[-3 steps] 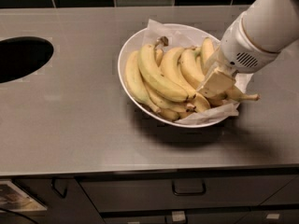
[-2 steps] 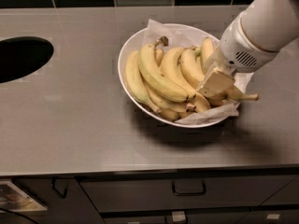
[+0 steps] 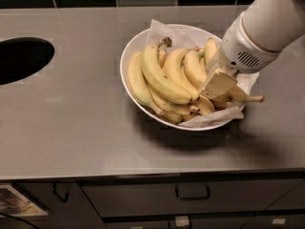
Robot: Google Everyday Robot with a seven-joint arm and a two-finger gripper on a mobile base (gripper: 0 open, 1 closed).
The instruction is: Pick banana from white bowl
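The white bowl [image 3: 129, 56], lined with crumpled white paper, stands on the grey counter right of centre. It holds a bunch of several ripe yellow bananas [image 3: 159, 78]. My gripper [image 3: 217, 84] reaches down from the upper right into the right side of the bowl. It rests among the bananas there, against the banana [image 3: 194, 68] just to its left. One banana with a long thin stem [image 3: 248, 98] sticks out over the right rim, under the gripper. The white arm hides the bananas at the far right of the bowl.
A dark round opening [image 3: 21, 58] is cut into the counter at the left. Dark tiles run along the back wall. Drawers with handles [image 3: 192, 194] sit below the counter's front edge.
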